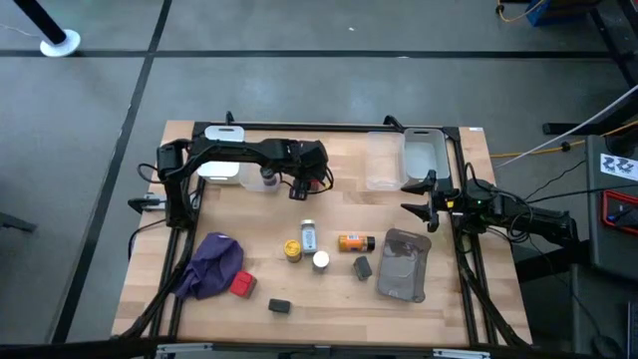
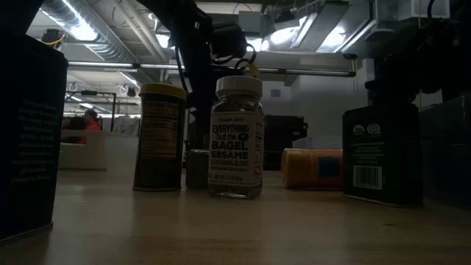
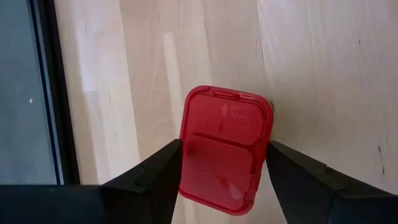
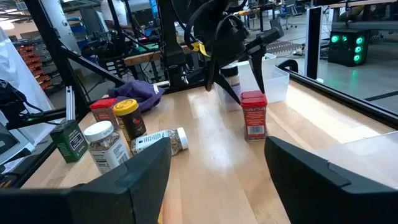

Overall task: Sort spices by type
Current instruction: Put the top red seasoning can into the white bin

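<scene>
A red cube (image 3: pixel 225 130) with a flat hinged lid stands toward the table's far middle, and my left gripper (image 1: pixel 302 189) is still part open over it. The other spices lie nearer the front. They are a second red cube (image 1: pixel 242 284), a yellow-lidded jar (image 1: pixel 292 249), a lying white-capped bottle (image 1: pixel 308 236), a white-capped jar (image 1: pixel 321 260), an orange bottle (image 1: pixel 354 242) and two dark grey blocks (image 1: pixel 362 266) (image 1: pixel 280 306). My right gripper (image 1: pixel 417 196) waits open at the table's right edge, holding nothing. My left gripper's two parted fingers are at the red cube's top, not yet pinching it. The fingers come slanting down from above. The cube is upright, and in the right wrist view its base (image 4: pixel 254 135) appears to rest on the table.
A purple cloth (image 1: pixel 214 264) lies at the front left beside the second red cube. A flat grey pouch (image 1: pixel 404 264) lies at the front right. Two clear bins (image 1: pixel 424 155) (image 1: pixel 384 160) stand at the far right. A white container (image 1: pixel 219 168) and a clear bottle (image 1: pixel 269 178) stand at the far left.
</scene>
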